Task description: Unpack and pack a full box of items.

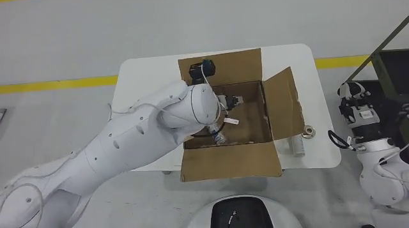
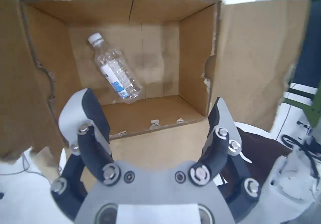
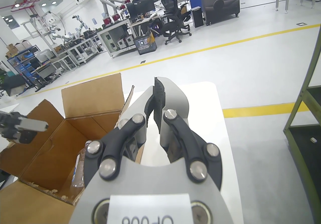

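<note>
I have the left gripper (image 2: 153, 99) spread and empty over the box (image 2: 195, 64), whose bottle (image 2: 114, 69) lies aslant on its floor, cap toward a corner; closing across that slant could roll it away.

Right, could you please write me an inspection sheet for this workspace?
Surface: white table, bearing the box.
Job's things: open cardboard box; clear bottle lying on its floor; second bottle lying on the table beside it.
Clutter: small round item near the second bottle.
Grippers: left gripper open above the box; right gripper shut, empty, beside the box.
Cables: black cable past the table's edge.
Surroundings: yellow floor line; green frame.
</note>
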Robot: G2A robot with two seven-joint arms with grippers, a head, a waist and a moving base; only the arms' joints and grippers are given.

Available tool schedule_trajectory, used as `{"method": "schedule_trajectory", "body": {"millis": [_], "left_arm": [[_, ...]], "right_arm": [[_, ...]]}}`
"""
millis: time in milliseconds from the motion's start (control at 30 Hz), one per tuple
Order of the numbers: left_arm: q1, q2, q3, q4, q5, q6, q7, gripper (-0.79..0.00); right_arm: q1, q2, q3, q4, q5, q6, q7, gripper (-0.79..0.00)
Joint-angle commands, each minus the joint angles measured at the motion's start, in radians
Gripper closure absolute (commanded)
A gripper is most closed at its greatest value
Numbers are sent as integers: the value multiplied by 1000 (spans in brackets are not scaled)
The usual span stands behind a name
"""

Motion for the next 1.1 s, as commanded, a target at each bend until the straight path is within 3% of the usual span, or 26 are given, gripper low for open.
{"method": "schedule_trajectory", "body": {"millis": [0,100,267,367,500,667,1067], "left_arm": [[41,65,-80,-84,33,-1,36,-785],[130,149,-199,-190,68,-1,72,-785],[317,274,-388,-287,148,-1,84,-785],[443,335,-508,-320,193,-1,96,-785],[617,394,-679,-362,196,-1,111,-785],[812,438,-863,-390,177,-1,123,-785],[823,440,-874,-393,175,-1,125,-785]], "right_arm": [[0,0,-4,0,-4,0,0,0],[1,1,-9,-2,-9,1,3,0],[4,2,-16,-7,-17,1,7,0],[7,2,-20,-11,-20,0,9,0],[9,3,-27,-13,-27,0,10,0],[12,3,-35,-13,-35,-1,12,0],[13,4,-39,-17,-34,-8,8,0]]}}
